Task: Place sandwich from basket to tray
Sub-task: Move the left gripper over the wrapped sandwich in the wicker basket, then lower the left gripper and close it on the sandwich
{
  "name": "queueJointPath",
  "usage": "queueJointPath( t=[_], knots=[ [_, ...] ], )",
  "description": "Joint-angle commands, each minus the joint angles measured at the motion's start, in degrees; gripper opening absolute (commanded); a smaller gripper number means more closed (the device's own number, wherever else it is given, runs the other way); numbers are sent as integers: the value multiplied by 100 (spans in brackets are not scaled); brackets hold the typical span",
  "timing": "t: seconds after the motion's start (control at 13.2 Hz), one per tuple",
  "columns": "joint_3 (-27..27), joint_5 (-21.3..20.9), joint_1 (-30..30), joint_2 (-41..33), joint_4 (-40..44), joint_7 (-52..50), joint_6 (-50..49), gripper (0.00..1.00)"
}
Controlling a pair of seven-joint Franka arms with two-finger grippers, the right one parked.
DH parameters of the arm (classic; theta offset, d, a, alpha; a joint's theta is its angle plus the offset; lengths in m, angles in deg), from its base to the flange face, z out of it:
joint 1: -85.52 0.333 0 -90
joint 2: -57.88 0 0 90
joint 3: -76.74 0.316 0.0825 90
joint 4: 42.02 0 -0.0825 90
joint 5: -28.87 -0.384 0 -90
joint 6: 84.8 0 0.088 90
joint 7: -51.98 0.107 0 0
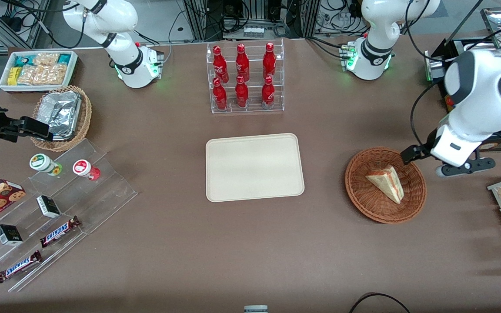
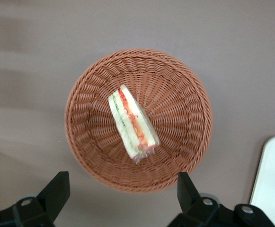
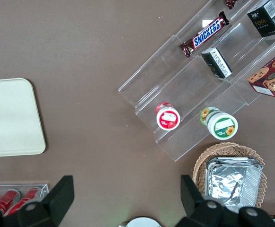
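Snickers bars (image 1: 57, 231) lie nearest the front camera, on their clear stepped stand toward the parked arm's end. Your gripper (image 2: 123, 201) hangs above the wicker basket (image 1: 359, 198), fingers spread wide and holding nothing. You've lifted nothing yet: the sandwich (image 1: 386, 183) lies in that basket, filling stripe up. At the basket's nine o'clock, well apart, the cream tray (image 1: 255, 168) sits bare. Grasp, carry and release all remain.

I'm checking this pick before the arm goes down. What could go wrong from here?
The gripper hangs open above the basket, roughly centred over the sandwich, but a crooked descent might catch the woven rim. The sandwich lies near the middle of the basket's floor and could slip or squash when pinched. The light basket may lift or slide along with it before the tray is reached.
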Motion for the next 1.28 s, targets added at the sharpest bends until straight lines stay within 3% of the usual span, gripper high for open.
queueJointPath(
  t=[0.0,0.3,1.21],
  knots=[
    [-37,52,41,165,-356,-789,640,100],
    [-28,52,58,384,-1069,-1344,1819,100],
    [-28,34,58,956,-1281,-1591,2102,100]
  ],
)
